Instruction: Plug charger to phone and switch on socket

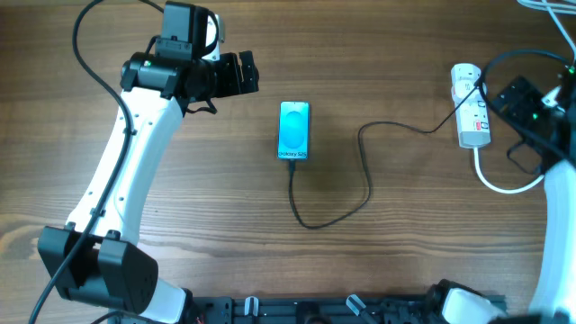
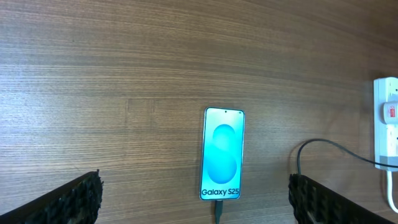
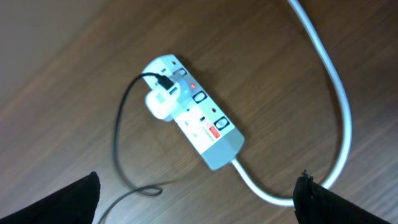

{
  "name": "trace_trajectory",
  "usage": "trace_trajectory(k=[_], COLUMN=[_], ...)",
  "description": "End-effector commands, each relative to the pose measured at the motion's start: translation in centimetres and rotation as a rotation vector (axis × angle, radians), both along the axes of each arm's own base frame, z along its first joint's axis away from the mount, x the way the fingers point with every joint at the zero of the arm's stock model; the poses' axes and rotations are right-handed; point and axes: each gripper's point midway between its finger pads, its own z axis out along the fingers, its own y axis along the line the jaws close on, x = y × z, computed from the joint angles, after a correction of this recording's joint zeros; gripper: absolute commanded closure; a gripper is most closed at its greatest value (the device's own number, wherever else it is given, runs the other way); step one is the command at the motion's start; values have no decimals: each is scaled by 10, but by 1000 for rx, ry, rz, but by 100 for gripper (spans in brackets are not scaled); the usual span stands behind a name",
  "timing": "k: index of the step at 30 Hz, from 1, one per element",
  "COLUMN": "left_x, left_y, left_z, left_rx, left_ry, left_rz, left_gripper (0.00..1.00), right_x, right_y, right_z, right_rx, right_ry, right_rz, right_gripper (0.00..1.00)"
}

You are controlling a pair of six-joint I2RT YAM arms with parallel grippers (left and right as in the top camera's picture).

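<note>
The charger [image 3: 115, 149] links socket [image 1: 472, 106] and phone [image 1: 294, 131] on the worktop [image 1: 405, 261]; left tool [image 2: 194, 186] and right tool [image 3: 198, 186] both spread wide, gripping nothing.

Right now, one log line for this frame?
phone: charger at bottom edge | socket: adapter in | left fingers: open, empty | right fingers: open, empty

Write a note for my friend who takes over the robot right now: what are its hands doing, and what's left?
Left gripper: open, empty, near the phone.
Right gripper: open, empty, near the power strip.
The phone lies screen up mid-table. The charger cable runs from its bottom edge to a white adapter in the power strip.
Done: the cable looks plugged into the phone.
Left: check the socket switch; I cannot tell whether it is on.
</note>
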Motion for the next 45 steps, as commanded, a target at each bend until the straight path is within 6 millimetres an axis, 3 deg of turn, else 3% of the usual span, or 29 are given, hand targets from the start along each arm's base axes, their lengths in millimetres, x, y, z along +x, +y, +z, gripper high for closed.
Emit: trace_trajectory(k=[1, 7, 10, 13, 18, 24, 33, 45], left_x=[0, 0, 0, 0, 0, 0, 0, 0], left_y=[2, 2, 2, 2, 2, 2, 2, 2], left_z=[-6, -6, -6, -6, -6, -6, -6, -6], left_rx=[7, 7, 7, 7, 7, 7, 7, 7], left_ry=[14, 14, 14, 14, 14, 14, 14, 14], left_rz=[14, 14, 14, 14, 14, 14, 14, 14], left_gripper=[0, 0, 0, 0, 0, 0, 0, 0], right_x=[-33, -100, -130, -144, -145, -145, -144, -137], right_y=[16, 53, 69, 74, 70, 69, 70, 78], right_z=[12, 46, 45, 42, 39, 39, 40, 38], right_rx=[12, 67, 202, 294, 358, 356, 185, 182], right_ry=[-34, -175, -197, -204, -213, -216, -166, -164], right_rz=[-10, -43, -144, -243, -349, -357, -155, -95], right_gripper=[0, 0, 0, 0, 0, 0, 0, 0])
